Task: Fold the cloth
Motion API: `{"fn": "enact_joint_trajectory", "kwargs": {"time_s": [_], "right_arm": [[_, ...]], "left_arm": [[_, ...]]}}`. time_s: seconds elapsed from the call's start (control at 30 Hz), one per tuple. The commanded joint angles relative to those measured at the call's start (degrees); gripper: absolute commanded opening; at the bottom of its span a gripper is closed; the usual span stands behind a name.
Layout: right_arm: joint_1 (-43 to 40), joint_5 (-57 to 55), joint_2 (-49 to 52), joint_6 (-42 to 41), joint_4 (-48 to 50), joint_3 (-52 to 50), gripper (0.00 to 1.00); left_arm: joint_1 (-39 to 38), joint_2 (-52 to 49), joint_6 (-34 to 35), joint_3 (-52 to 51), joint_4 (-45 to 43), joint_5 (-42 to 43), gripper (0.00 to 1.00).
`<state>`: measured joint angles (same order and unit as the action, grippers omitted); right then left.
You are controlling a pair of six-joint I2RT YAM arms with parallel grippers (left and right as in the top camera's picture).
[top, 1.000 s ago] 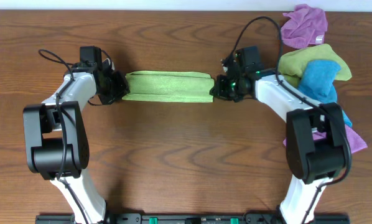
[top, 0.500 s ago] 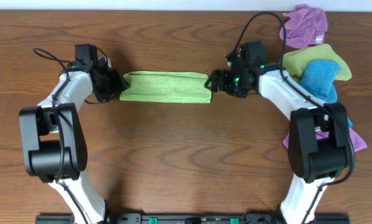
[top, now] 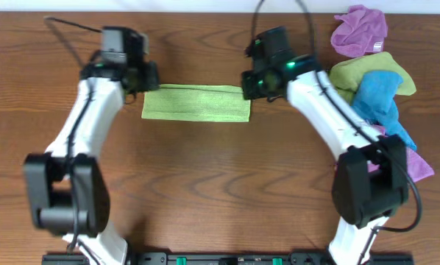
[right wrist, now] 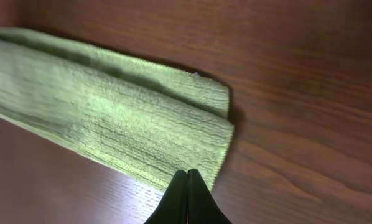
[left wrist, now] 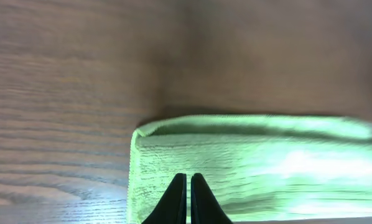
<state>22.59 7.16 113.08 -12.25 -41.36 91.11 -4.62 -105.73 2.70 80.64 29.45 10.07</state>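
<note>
The lime-green cloth (top: pixel 196 103) lies flat on the wooden table, folded into a long narrow strip. My left gripper (top: pixel 145 78) is shut and empty, raised above the strip's left end. In the left wrist view the cloth (left wrist: pixel 260 162) lies under my shut gripper (left wrist: pixel 187 177). My right gripper (top: pixel 251 82) is shut and empty above the strip's right end. In the right wrist view the cloth (right wrist: pixel 111 118) shows two stacked layers, with the shut gripper (right wrist: pixel 187 172) over its near right corner.
A pile of other cloths sits at the right edge: a purple one (top: pixel 361 29) at the back, an olive-green one (top: pixel 367 70), a blue one (top: pixel 378 97) and another purple one (top: pixel 420 166) nearer the front.
Both grippers have left the ends of the cloth and risen above them, shifting toward the far side. The folded strip stays on the table, slightly settled.
</note>
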Motion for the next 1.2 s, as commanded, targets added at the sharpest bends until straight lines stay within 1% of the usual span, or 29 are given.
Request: {"fn": "enact_joint_trajectory", "kwargs": {"time_s": [0.0,0.2,0.63,0.87,0.9,0.93,0.97,1.0,1.03,1.1,1.17], "right_arm": [[1.4,-7.3,2.5,2.0,-0.3,0.2,0.01],[1.3,-6.9,5.0,0.9,-0.2,0.2,0.01],[1.4,-6.3,5.0,0.1,-0.5,0.2,0.01],[1.0,-5.2,5.0,0.1,-1.7,-0.1,0.01],[0.6,-4.9,5.0,0.1,-1.6,-0.1,0.04],[-0.3,-3.2,5.2,0.1,-1.3,-0.1,0.23],[-2.1,2.5,6.1,0.1,-1.1,-0.1,0.4],[-3.9,7.4,7.3,0.1,-1.3,-0.1,0.52],[-5.4,11.3,8.1,0.1,-1.6,-0.1,0.59],[-8.3,18.2,9.7,0.1,-2.1,-0.1,0.67],[-11.1,25.1,10.9,0.6,-2.3,-0.1,0.71]], "left_arm": [[-1.3,-4.5,-4.0,-0.4,-0.7,-8.1,0.06],[-1.3,-9.1,-3.8,-0.4,-1.4,-7.2,0.06],[-1.4,-17.1,-2.0,-0.4,-2.1,-6.4,0.06],[-1.4,-18.7,-1.0,-0.5,3.4,-6.4,0.06],[-1.4,-18.7,-1.0,-0.6,4.2,-6.4,0.06],[-1.4,-18.7,-1.0,-0.6,5.1,-6.4,0.06],[-1.4,-18.7,-1.0,-0.6,5.5,-6.4,0.06],[-1.4,-18.7,-1.0,-0.6,5.6,-6.4,0.06],[-1.4,-18.7,-1.0,-0.6,5.7,-6.4,0.06],[-1.4,-18.7,-1.0,-0.6,5.9,-6.4,0.06],[-1.4,-18.7,-1.0,-0.6,6.2,-6.4,0.06]]}}
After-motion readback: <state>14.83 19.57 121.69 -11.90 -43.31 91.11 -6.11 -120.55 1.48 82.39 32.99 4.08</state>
